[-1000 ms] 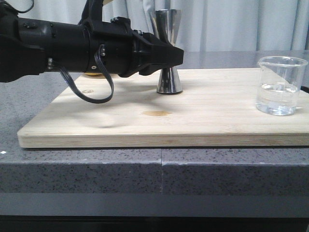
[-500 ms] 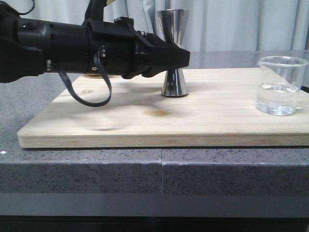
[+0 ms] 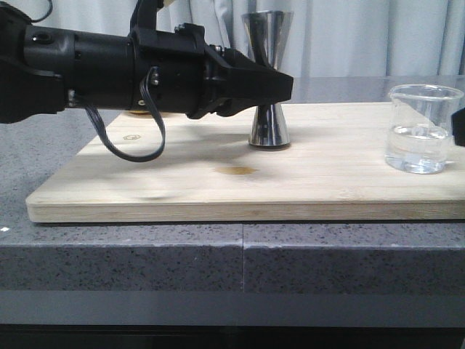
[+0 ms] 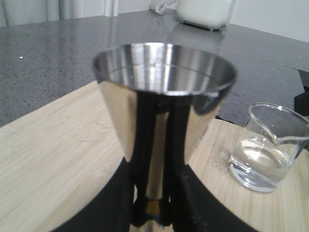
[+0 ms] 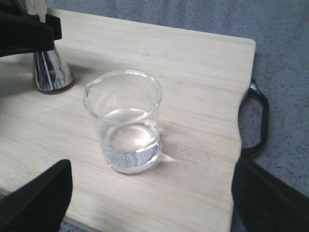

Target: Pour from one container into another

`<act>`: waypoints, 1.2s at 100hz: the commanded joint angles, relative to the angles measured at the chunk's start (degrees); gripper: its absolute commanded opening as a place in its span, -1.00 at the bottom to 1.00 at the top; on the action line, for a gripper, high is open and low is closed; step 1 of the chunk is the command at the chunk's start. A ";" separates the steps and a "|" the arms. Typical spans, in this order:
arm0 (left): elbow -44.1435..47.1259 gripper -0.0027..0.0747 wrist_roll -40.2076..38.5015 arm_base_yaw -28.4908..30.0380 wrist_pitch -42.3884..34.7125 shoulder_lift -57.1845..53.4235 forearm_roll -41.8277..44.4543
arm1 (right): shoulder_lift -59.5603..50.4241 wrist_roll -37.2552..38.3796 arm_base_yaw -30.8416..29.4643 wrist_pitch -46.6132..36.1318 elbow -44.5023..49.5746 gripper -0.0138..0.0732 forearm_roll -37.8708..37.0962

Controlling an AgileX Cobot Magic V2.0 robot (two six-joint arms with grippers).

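- Left gripper jaws are pinching the jigger at its waist, centre frame, steadying it upright.
- Beaker is sitting at right, ahead of the right gripper jaws, apparently spread for grasping.

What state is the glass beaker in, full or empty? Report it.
Partly full: the beaker stands upright on the wooden board with clear liquid filling its lower part, untouched by either tool.
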 commanded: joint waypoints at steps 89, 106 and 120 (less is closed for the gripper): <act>-1.31 -0.99 -4.21 -0.18 -3.94 -7.86 1.60 | 22.20 -0.40 0.15 -32.79 -1.53 0.54 -4.36; -1.31 -0.99 -4.21 -0.18 -3.94 -7.86 1.74 | 24.41 -0.40 0.15 -35.64 -1.53 0.54 -4.36; -1.31 -0.99 -5.43 -0.18 -3.94 -7.86 2.23 | 24.95 -0.40 0.15 -36.34 -1.53 0.54 -4.36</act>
